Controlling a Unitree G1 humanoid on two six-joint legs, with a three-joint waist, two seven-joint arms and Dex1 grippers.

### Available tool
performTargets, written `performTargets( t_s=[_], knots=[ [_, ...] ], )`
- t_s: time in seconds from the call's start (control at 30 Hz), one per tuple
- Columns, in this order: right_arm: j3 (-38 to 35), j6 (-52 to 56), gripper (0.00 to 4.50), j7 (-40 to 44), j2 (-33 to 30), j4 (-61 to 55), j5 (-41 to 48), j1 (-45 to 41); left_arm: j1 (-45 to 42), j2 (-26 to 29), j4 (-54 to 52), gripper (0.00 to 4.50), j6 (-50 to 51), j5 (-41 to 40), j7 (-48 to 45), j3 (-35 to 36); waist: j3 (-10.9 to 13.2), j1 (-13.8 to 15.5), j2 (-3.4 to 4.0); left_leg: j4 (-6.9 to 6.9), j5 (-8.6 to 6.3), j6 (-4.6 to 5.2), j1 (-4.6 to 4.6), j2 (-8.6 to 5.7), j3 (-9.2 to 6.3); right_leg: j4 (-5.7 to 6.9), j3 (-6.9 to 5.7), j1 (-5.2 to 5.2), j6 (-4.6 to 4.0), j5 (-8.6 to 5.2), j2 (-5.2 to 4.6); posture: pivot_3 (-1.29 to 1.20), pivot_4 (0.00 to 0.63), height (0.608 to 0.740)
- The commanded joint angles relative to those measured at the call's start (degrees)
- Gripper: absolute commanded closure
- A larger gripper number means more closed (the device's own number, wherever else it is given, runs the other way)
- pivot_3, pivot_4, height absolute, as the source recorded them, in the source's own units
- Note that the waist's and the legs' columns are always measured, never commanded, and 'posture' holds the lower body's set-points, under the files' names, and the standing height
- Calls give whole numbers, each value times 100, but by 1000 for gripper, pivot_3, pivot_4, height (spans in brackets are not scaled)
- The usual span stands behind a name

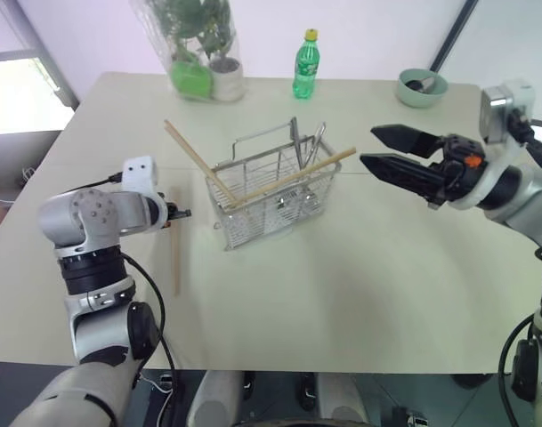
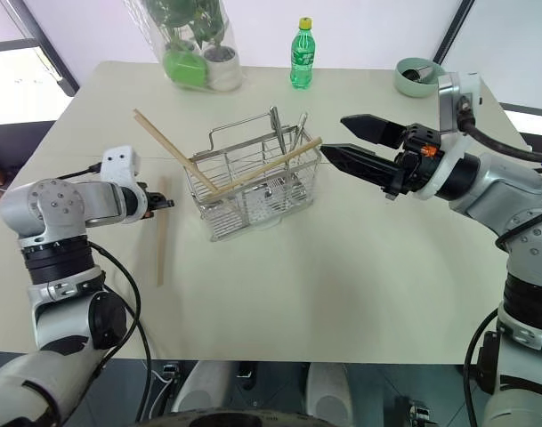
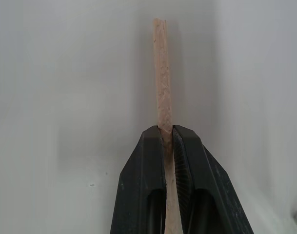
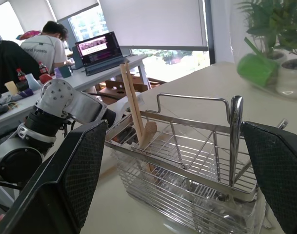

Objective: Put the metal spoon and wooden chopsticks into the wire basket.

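1. Left eye view: One wire basket [image 1: 272, 197] stands in the middle of the counter [image 1: 368, 285]. Two wooden chopsticks [image 1: 288, 179] lean in it, crossing near the bottom, with their tops sticking out past the rim. A third chopstick [image 1: 175, 258] lies flat on the counter, just beside the basket. The left end effector [image 1: 178, 213] is clenched at that stick's far end. The fingertips are small and dark, so the grip is hard to make out here. One metal spoon [image 1: 316, 147] stands in the back of the basket, next to another metal piece I cannot name. There is one green bottle [image 1: 306, 65], one bowl [image 1: 421, 86] and potted plants [image 1: 199, 44] at the far edge.

2. Right eye view: The right end effector [image 2: 346, 140] hangs in the air beside the basket, spread wide and grasping nothing.

3. Left wrist view: The two black fingers [image 3: 148, 165] squeeze the one light stick between them. The stick's lower end is cut off by the picture edge.

4. Right wrist view: Two black fingers [image 4: 75, 180] stand far apart with the basket between them, not touching it. One shiny handle stands up in the basket. One person [image 4: 48, 44] sits far behind at a desk with one laptop [image 4: 97, 51].
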Motion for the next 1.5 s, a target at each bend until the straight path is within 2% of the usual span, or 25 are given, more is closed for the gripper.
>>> performTargets(
  t_s=[0.03, 0.13, 0.2, 0.33, 0.47, 0.63, 0.87, 1.23, 1.37, 1.5],
  knots=[
    [-150, -52, 0, 0, -28, -52, 85, -144, -356, 219, -132, 4346, -1384, 307, -80, 286, 1, 1, -1, 0, 0, 0, 0, 0, 0, 0, 0, 0, 0, 0, 0, 0, 150, 684],
    [-119, -15, 0, -6, -39, 11, 97, -222, -741, 339, -181, 4346, -3037, 266, -344, 603, 1, 5, -2, 0, 0, 0, -3, 0, 0, -3, 0, -1, 0, 0, -1, 0, 150, 684],
    [-93, 30, 0, -24, -42, 39, 121, -290, -1165, 335, -321, 4346, -3883, -119, -686, 936, 2, 12, -4, 0, -1, 0, -5, -1, 0, -8, -1, -1, -1, 1, -2, 0, 150, 684],
    [-52, 109, 0, -2, -51, 87, 117, -378, -1937, 411, -513, 4346, -4531, -923, -1201, 1190, 4, 8, -6, 1, -4, 7, -9, -2, 0, -19, -5, 4, 3, 4, -7, 0, 150, 684],
    [11, 155, 0, -14, -16, 125, 83, -475, -2572, 481, -861, 4346, -4346, -1673, -1611, 743, 4, 1, -6, 3, -4, 10, -8, -3, 1, -16, -6, 5, 15, 11, -1, 0, 150, 684],
    [20, 159, 0, -124, 59, 98, 94, -496, -2492, 93, -1407, 4346, -3924, -2282, -1778, -139, 4, 10, -6, 10, -3, 12, 0, -3, 1, -16, -7, 20, 15, 10, 0, 0, 150, 684],
    [-157, 182, 0, -385, 93, -68, 208, -320, -1695, 114, -1755, 4346, -3919, -2001, -1986, -1120, 2, -23, -1, 7, 5, 25, 5, 6, 2, -1, -1, 12, 15, 10, 13, 0, 150, 684],
    [-271, 104, 0, -569, 111, -158, 296, -116, -793, 216, -2252, 4346, -3824, -1897, -2032, -1665, 2, -1, 0, 10, 4, 27, 2, 6, 2, -9, 0, 15, -6, -1, 11, 0, 150, 684],
    [-261, 86, 0, -508, 88, -125, 293, -123, -651, 119, -2257, 3023, -4013, -1822, -1977, -1667, 2, -1, 0, 10, 4, 27, 1, 6, 2, -9, 0, 13, -6, -1, 11, 0, 150, 684],
    [-252, 75, 0, -425, 48, -59, 270, -163, -578, -64, -2276, 979, -4127, -1905, -1854, -1527, 2, 1, 0, 10, 4, 27, 1, 6, 2, -10, -1, 14, -6, -2, 11, 0, 150, 684]
  ],
)
